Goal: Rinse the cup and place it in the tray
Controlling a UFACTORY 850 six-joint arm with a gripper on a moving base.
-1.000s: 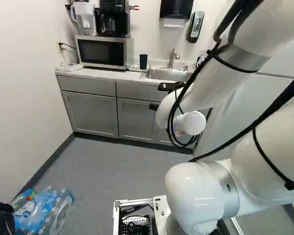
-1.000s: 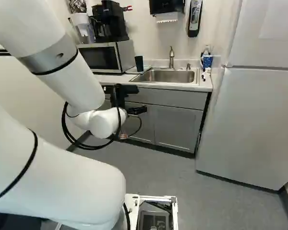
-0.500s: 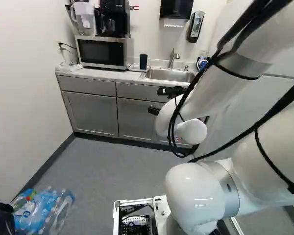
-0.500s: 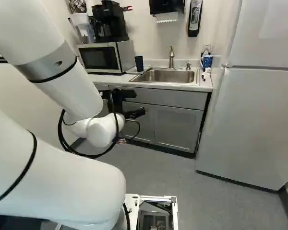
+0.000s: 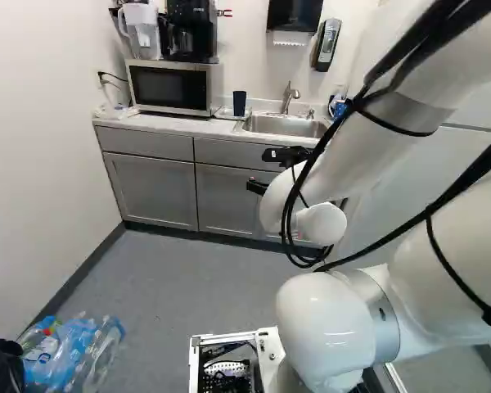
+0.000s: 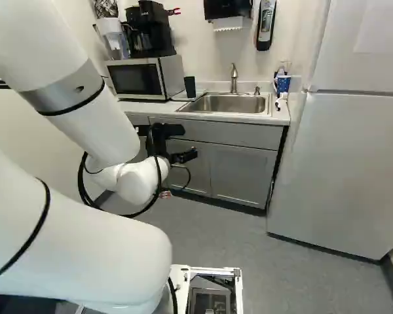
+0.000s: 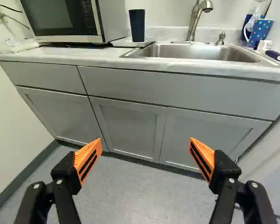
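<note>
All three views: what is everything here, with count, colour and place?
Counter: 1, white, along wall
Cabinets: several, grey, under counter
Sink: 1, steel, in counter
Faucet: 1, steel, behind sink
Microwave: 1, silver, on counter
Coffee maker: 1, black, on microwave
Pitcher: 1, clear, on microwave
Tray: 1, white, between microwave and sink
Dark cup: 1, navy, on tray
Dotted cup: 1, blue, counter beside sink
Towel dispenser: 1, black, wall
Soap dispenser: 1, grey, wall
Fridge: 1, white, right of counter
Bottles: several, clear, floor
Arm: 1, white, base views
Claw: 1, black-orange, open, before cabinets
</note>
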